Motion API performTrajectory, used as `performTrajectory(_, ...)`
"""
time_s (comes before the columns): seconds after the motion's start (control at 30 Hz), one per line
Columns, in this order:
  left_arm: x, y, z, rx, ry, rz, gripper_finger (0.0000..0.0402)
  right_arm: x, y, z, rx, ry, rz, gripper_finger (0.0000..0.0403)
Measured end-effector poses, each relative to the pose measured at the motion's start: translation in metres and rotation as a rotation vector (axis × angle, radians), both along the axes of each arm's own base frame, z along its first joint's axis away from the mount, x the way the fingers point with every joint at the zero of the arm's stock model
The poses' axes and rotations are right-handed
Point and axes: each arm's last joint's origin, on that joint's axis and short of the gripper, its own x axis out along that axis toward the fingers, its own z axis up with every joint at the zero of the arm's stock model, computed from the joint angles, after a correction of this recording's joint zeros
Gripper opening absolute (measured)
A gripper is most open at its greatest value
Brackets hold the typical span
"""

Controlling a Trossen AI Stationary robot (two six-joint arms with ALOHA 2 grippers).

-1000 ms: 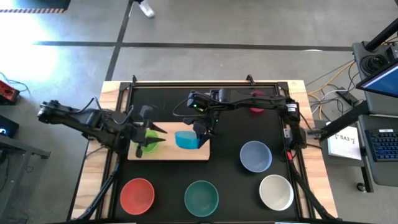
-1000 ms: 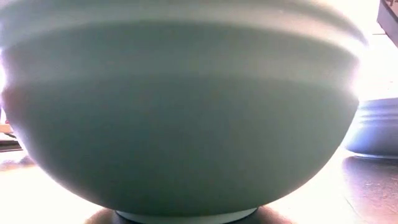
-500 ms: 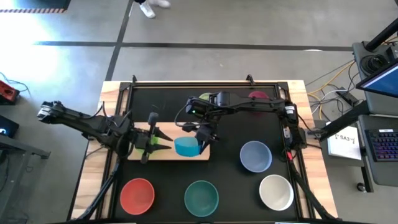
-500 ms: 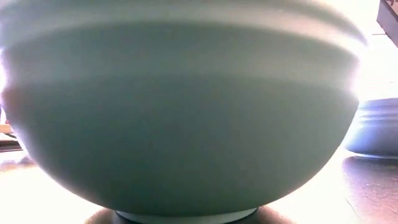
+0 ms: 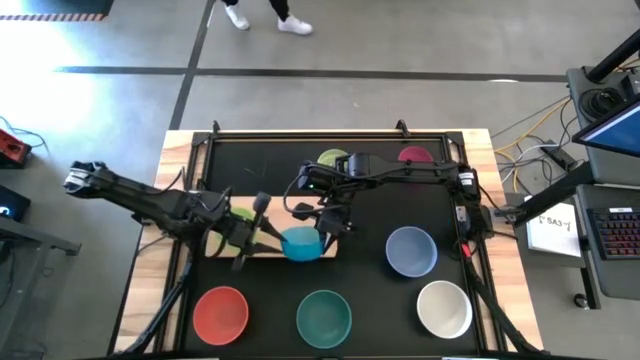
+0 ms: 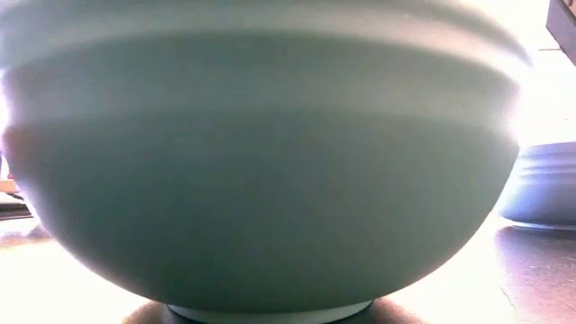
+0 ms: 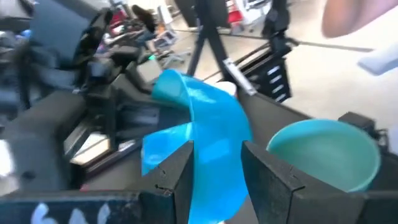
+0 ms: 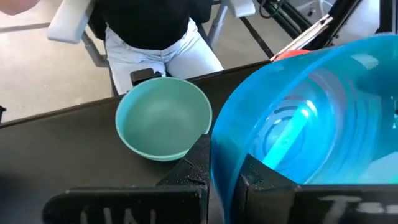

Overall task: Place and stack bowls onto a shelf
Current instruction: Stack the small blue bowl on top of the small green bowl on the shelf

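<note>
Right now my right gripper (image 5: 322,232) is clamped on the rim of the cyan bowl (image 5: 301,242), and it holds this bowl over the right end of the shelf (image 5: 222,243), the light-wood board that I take as my landmark. In my right wrist view the rim of the cyan bowl (image 8: 311,118) sits between my two dark fingers, which are pressed together on it. My left gripper (image 5: 262,228) is also at this bowl, over the middle of the shelf, and its fingers (image 7: 177,171) stand apart with the blue wall of the bowl (image 7: 199,134) between them; I cannot tell if they touch it. The green bowl (image 5: 240,218) lies on the shelf at its left part, half hidden under my left arm. The yellow bowl (image 5: 331,160) and the magenta bowl (image 5: 414,156) stand behind the shelf, near the far edge of the table (image 5: 390,205), well apart from the shelf. The pale blue bowl (image 5: 411,250) is to the right of the shelf, and the white bowl (image 5: 444,308) is further right and nearer to the front. The red bowl (image 5: 221,313) and the teal bowl (image 5: 324,317) stand in front of the shelf. In the low view the teal bowl (image 6: 261,171) fills nearly all the picture, with the pale blue bowl (image 6: 540,184) beside it. Beyond the table, a person's shoes (image 5: 265,18) show on the floor.
</note>
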Motion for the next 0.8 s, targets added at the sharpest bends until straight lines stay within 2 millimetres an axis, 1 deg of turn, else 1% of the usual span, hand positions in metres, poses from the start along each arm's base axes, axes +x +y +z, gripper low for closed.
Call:
performTrajectory(0.2, 0.014, -0.006, 0.000, -0.020, 0.039, -0.057, 0.0113, 0.000, 0.001, 0.000, -0.020, -0.039, 0.034, 0.0009)
performTrajectory(0.3, 0.017, -0.007, -0.001, -0.024, 0.048, -0.088, 0.0102, 0.000, 0.002, 0.000, -0.021, -0.043, 0.036, 0.0009)
performTrajectory(0.37, 0.019, -0.008, -0.002, -0.029, 0.051, -0.104, 0.0084, -0.001, 0.002, -0.001, -0.021, -0.040, 0.036, 0.0009)
performTrajectory(0.53, 0.019, -0.007, -0.003, -0.050, 0.070, -0.138, 0.0020, 0.000, 0.002, 0.000, -0.017, -0.029, 0.026, 0.0011)
performTrajectory(0.57, 0.019, -0.006, -0.003, -0.060, 0.078, -0.149, 0.0013, 0.000, 0.002, 0.000, -0.013, -0.022, 0.020, 0.0013)
performTrajectory(0.67, 0.022, -0.003, -0.007, -0.074, 0.097, -0.177, 0.0010, 0.000, 0.002, 0.000, -0.001, 0.004, -0.001, 0.0028)
performTrajectory(0.8, 0.030, 0.003, -0.014, -0.088, 0.131, -0.198, 0.0002, 0.000, 0.001, 0.001, 0.002, 0.006, -0.009, 0.0069)
